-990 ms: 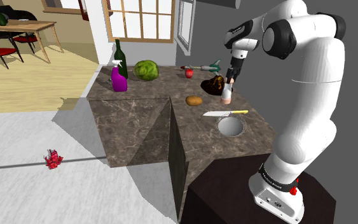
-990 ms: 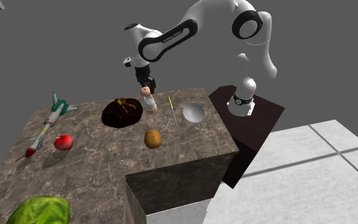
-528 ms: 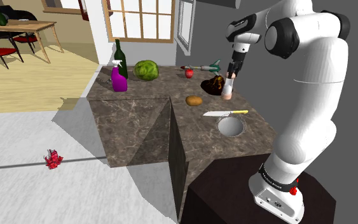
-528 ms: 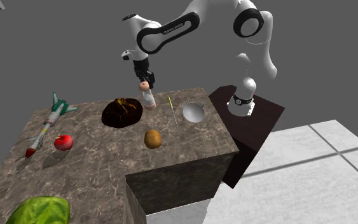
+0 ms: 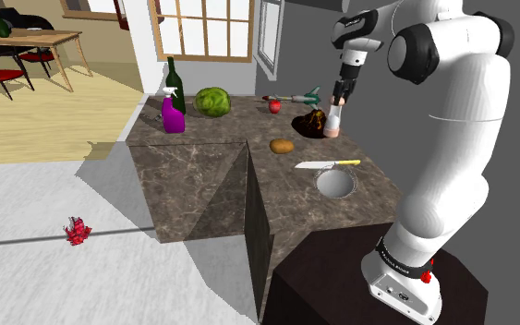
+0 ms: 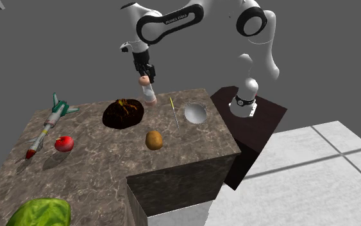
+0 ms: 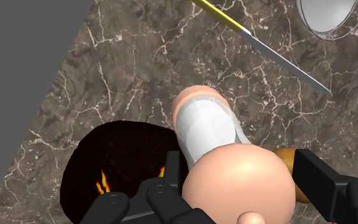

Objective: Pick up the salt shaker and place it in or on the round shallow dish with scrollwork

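The salt shaker (image 5: 332,118) (image 6: 149,92) has a white glassy body with peach-coloured ends. It hangs upright a little above the marble counter, with my black gripper (image 5: 339,100) (image 6: 145,76) (image 7: 241,184) shut on its top. In the wrist view the shaker (image 7: 209,130) runs down from between the fingers (image 7: 171,175). The round shallow dish (image 5: 337,184) (image 6: 195,113) (image 7: 327,16) lies on the counter nearer the stand, beyond a yellow-handled knife (image 5: 327,165) (image 6: 174,110) (image 7: 266,48).
A dark rounded lump with orange marks (image 5: 309,123) (image 6: 123,113) (image 7: 120,165) sits right beside the shaker. Also on the counter (image 5: 202,171) are a potato (image 5: 282,146) (image 6: 153,139), red apple (image 5: 274,106), toy rocket (image 5: 293,97), cabbage (image 5: 213,102), purple spray bottle (image 5: 173,113) and wine bottle (image 5: 175,81).
The gripper has risen steadily with the salt shaker in it, lifting the shaker off the counter beside the dark lump. Nothing else has moved.
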